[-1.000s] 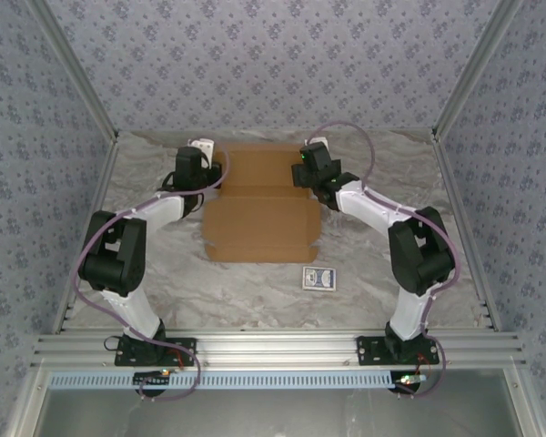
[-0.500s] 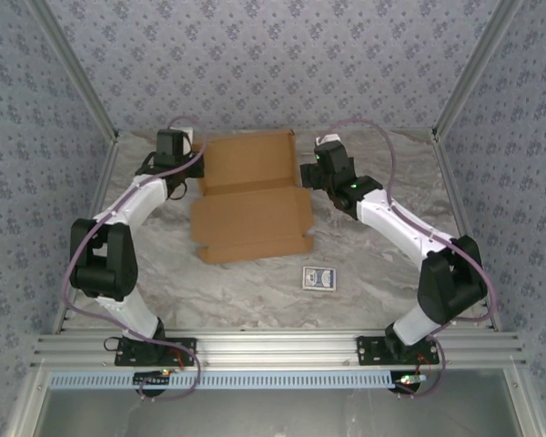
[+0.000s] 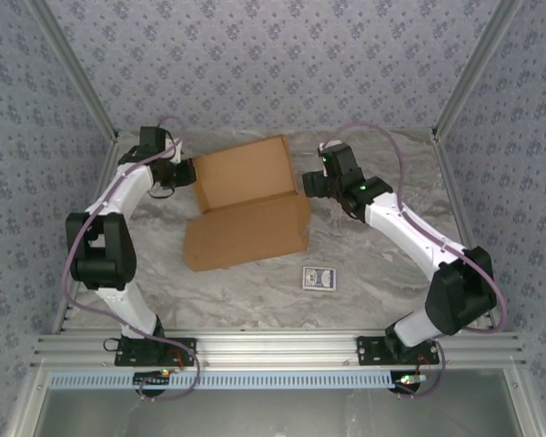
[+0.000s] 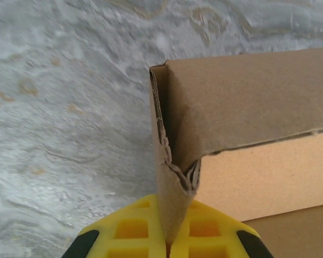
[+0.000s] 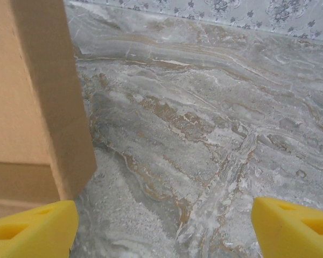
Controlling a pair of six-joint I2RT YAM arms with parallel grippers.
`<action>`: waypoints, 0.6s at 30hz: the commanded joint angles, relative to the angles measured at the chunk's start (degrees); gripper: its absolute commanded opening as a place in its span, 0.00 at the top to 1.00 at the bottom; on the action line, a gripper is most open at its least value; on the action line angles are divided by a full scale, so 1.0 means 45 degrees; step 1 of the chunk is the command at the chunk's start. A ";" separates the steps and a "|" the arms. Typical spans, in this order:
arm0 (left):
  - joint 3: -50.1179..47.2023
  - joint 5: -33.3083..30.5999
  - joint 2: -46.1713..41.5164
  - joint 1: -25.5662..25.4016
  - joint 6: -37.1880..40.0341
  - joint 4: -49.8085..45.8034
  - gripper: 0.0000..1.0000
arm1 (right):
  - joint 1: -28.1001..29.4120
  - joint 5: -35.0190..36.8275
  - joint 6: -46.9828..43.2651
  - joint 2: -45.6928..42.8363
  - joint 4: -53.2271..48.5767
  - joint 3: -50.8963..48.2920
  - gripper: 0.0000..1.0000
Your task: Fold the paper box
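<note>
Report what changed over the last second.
The left pincer, shut on the rear left corner of the paper box, swung left, dragging the box along and skewing it. The right arm stretched outward; the right pincer stays open beside the box's right edge. The blue card stayed put.

At one side, the plain brown cardboard paper box [image 5: 29,80], one wall upright on the grey marbled table top [image 5: 204,123], a lower panel beside it. Along the bottom, the right gripper [image 5: 162,231] spread wide, nothing between its yellow fingertips [image 5: 32,228], one just beside the box's near corner. Far back, blue-flowered wall [image 5: 231,8].
</note>
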 commanded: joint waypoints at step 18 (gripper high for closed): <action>0.6352 -0.2289 0.5251 -0.1406 0.2516 -0.7554 0.83 | -0.0637 -0.2251 0.0126 0.0138 -0.0615 0.0111 0.15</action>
